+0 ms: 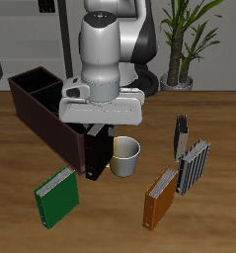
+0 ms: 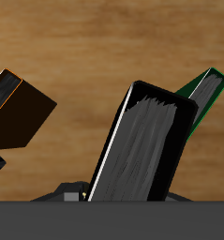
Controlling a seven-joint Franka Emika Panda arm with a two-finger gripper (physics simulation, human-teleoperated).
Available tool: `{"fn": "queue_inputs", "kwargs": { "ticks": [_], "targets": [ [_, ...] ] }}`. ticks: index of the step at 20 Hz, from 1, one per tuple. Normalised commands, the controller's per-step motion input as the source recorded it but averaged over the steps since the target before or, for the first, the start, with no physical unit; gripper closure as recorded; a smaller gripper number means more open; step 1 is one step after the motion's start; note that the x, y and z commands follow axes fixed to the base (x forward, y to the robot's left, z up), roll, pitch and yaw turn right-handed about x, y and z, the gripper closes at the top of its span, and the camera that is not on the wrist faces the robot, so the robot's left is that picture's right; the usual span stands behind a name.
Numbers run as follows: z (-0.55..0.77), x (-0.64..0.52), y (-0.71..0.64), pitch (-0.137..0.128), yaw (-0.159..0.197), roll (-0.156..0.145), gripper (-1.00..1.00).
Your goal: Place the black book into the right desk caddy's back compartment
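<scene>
Exterior view: the Franka arm leans forward over the middle of the table point(image 1: 223, 138), its gripper point(image 1: 97, 131) pointing down and mostly masked by the grey wrist housing above it. Directly under the housing the black book point(image 1: 96, 153) hangs upright from the gripper, lifted off the table, just beside the near short end of the right desk caddy point(image 1: 45, 109) and apart from it only narrowly; whether book and wall touch cannot be told. The book's top reaches up between the fingers, and the gripper appears clamped on it. Wrist view confirms: the black book point(image 2: 141, 141) fills the centre, rising tilted from the gripper body, glossy cover streaked with grey, white page edge visible along one side. The caddy runs diagonally from the table's back corner toward the book; its back compartment point(image 1: 31, 83) is the squarish end cell farthest from the book, open-topped. A white cup point(image 1: 124, 155) stands just beside the book on the side away from the caddy. A green book point(image 1: 58, 196) lies tilted nearer the front edge; its corner shows behind the black book in the wrist view point(image 2: 205, 89). An orange book point(image 1: 160, 198), a striped book point(image 1: 193, 165) and a thin dark grey book point(image 1: 181, 134) stand well apart, beyond the cup.
</scene>
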Motion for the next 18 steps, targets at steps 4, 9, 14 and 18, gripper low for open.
{"fn": "queue_inputs", "kwargs": {
  "ticks": [4,9,14,18],
  "targets": [
    [0.33,-0.36,-0.08,-0.058,0.041,-0.002,1.00],
    [0.42,-0.52,-0.11,-0.092,0.067,0.001,1.00],
    [0.31,-0.53,-0.18,-0.067,0.105,-0.017,1.00],
    [0.22,-0.45,-0.18,-0.056,0.078,-0.032,1.00]
  ]
}}
